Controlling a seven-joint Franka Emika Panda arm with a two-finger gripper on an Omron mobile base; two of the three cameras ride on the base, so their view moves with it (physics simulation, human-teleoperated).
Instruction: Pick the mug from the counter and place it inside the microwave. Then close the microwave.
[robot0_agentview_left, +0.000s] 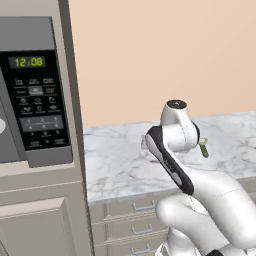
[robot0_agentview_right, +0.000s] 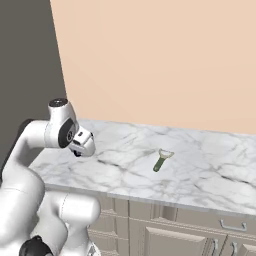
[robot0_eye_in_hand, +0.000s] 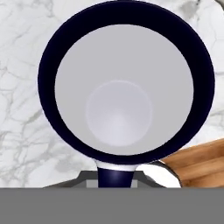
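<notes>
The mug (robot0_eye_in_hand: 118, 109) looms right under the hand camera: dark rim, pale inside, dark blue handle (robot0_eye_in_hand: 114, 175) pointing to the bottom edge. My gripper (robot0_eye_in_hand: 116, 180) sits low around that handle, with grey finger parts close on both sides of it, shut on the mug. From the right base view the hand (robot0_agentview_right: 80, 145) hangs low over the left end of the marble counter (robot0_agentview_right: 200, 170), and the mug is hidden behind it. The microwave (robot0_agentview_left: 35, 100) fills the left of the left base view, its button panel showing a green clock.
A green-handled peeler (robot0_agentview_right: 161, 160) lies on the counter to the right of the hand, also seen past the arm (robot0_agentview_left: 203, 149). Wooden floor past the counter's edge shows beside the mug. Drawers with metal handles (robot0_agentview_left: 142, 206) run below the counter (robot0_agentview_left: 125, 165).
</notes>
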